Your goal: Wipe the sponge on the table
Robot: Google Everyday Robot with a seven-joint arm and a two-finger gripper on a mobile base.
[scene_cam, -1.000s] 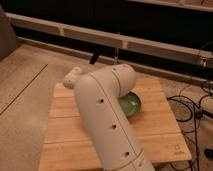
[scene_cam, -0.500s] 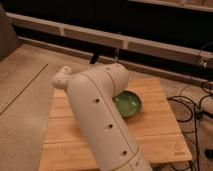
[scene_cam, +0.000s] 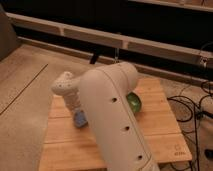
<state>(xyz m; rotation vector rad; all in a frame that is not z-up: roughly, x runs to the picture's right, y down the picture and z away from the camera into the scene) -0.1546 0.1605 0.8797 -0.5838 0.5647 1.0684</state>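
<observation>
Reaching down to the worktop (scene_cam: 160,125), the gripper (scene_cam: 77,114) has its fingers pressed together on the blue sponge (scene_cam: 80,120), which lies against the planks. Soft and light, it likely handles best pinched across its upper edges.

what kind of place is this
Probably a robot lab: a plank table on speckled floor, loose cables at right, and the gripper down on the sponge on that table.
</observation>
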